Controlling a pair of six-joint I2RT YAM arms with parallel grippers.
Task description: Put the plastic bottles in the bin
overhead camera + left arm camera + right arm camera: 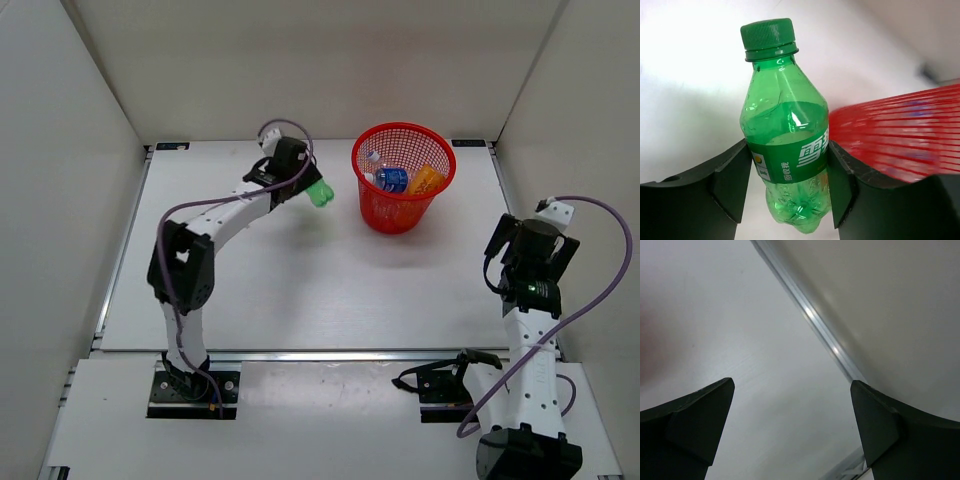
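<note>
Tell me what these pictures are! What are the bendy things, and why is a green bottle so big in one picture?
The bendy things are two robot arms bolted to a white table. One picture looks down from above. The other two come from little cameras on the arms' wrists, so things look huge there.

The left tool is pinching the green bottle around its label, right beside the red basket. Inside the basket you can see a clear bottle with a blue label and an orange bottle.

The right tool is open and holds nothing; its camera only sees bare table and a wall.
</note>
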